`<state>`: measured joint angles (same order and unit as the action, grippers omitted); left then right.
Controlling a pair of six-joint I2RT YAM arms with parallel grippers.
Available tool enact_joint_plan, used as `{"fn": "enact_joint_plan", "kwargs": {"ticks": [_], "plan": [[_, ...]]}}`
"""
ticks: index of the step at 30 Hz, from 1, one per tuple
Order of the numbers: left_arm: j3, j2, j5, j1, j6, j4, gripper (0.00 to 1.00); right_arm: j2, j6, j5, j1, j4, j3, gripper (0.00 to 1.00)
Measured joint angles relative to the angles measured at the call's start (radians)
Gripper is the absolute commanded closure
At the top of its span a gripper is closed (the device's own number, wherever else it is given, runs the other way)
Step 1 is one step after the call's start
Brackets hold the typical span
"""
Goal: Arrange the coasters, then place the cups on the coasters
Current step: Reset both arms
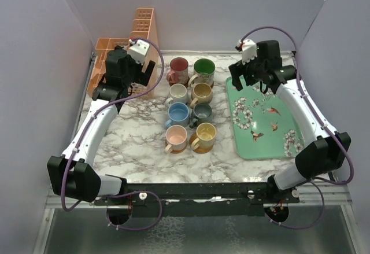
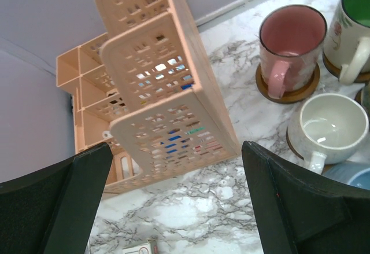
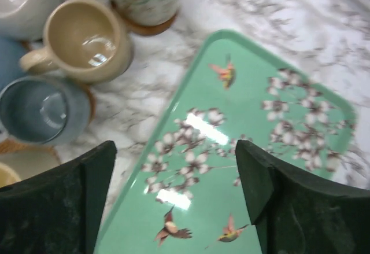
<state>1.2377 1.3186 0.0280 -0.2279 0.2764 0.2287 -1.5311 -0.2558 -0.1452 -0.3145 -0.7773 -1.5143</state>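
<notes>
Several handled cups stand in two columns mid-table, each on a brown coaster: red (image 1: 178,67), green (image 1: 203,69), cream (image 1: 178,93), tan (image 1: 202,94), blue (image 1: 178,114), grey (image 1: 202,113), pink (image 1: 176,137) and yellow (image 1: 205,133). My left gripper (image 1: 144,72) hangs open beside the far-left cups, nothing between its fingers (image 2: 300,202); its wrist view shows the red cup (image 2: 292,43) on its coaster (image 2: 289,96). My right gripper (image 1: 243,74) is open and empty above the tray's far-left part; its wrist view shows the tan cup (image 3: 87,40) and grey cup (image 3: 43,109).
A peach lattice organiser (image 1: 136,45) stands at the back left, close behind the left gripper. A mint-green floral tray (image 1: 263,121) lies on the right of the marble table (image 1: 133,132). Purple walls enclose three sides.
</notes>
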Motion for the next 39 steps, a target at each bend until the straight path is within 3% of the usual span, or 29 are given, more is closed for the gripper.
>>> {"fn": "enact_joint_plan", "kwargs": {"ticks": [3,10,16,23,32,39], "plan": [[0.023,0.000,0.016,0.023,-0.026,-0.014,0.01,0.000,0.017,0.056,0.048,0.066,-0.035,0.00],[0.053,0.000,0.068,0.091,-0.119,-0.076,0.01,0.004,0.027,0.188,0.052,0.294,-0.018,0.00],[0.050,-0.002,0.065,0.113,-0.145,-0.116,0.01,0.055,0.073,0.262,0.060,0.486,0.104,0.00],[0.046,-0.002,0.034,0.115,-0.117,-0.134,0.01,0.190,0.047,0.238,0.061,0.632,0.329,0.00],[-0.042,-0.044,-0.066,0.117,-0.103,-0.141,0.01,0.377,0.014,0.212,0.068,0.674,0.401,0.00],[-0.059,-0.096,-0.098,0.117,-0.103,-0.145,0.01,0.417,0.014,0.209,0.085,0.684,0.403,0.00]]}}
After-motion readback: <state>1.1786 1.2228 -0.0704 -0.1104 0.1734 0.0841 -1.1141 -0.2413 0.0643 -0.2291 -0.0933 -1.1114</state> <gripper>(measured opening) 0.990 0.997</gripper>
